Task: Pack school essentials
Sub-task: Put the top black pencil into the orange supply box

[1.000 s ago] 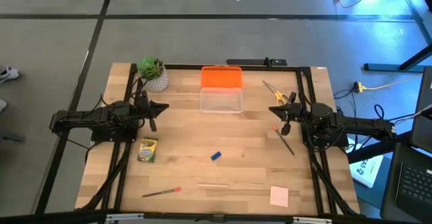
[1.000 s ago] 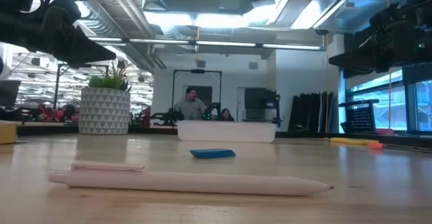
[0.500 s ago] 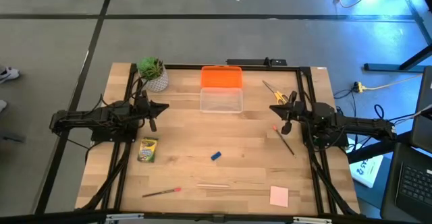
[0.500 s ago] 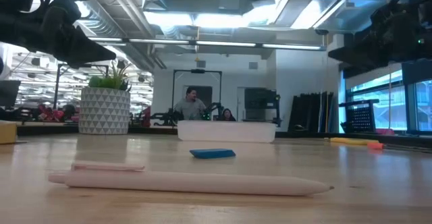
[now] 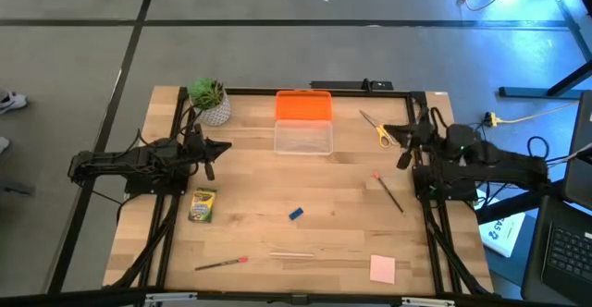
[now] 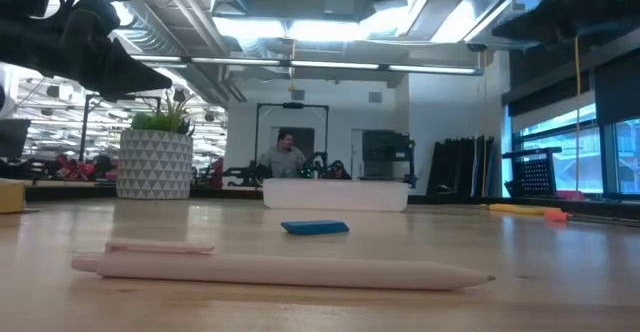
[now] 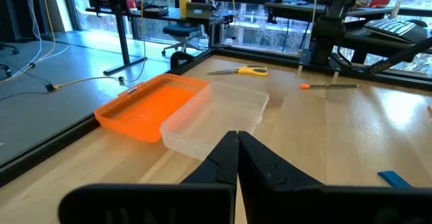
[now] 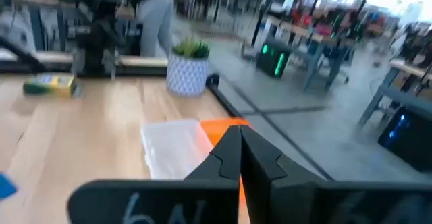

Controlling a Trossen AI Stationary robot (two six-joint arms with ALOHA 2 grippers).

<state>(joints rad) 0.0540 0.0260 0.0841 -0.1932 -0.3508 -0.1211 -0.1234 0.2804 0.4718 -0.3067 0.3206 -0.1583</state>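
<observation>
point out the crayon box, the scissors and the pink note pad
crayon box (image 5: 202, 205), high view, middle of its face
scissors (image 5: 384, 133), high view, yellow handles
pink note pad (image 5: 382, 268), high view, centre of pad

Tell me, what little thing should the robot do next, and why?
Probably lower the right gripper toward the yellow-handled scissors and open its shut fingers. They lie just beside it on the table, the nearest item, while the clear case sits open and looks empty. The left gripper waits at the table's left side, fingers shut.
</observation>
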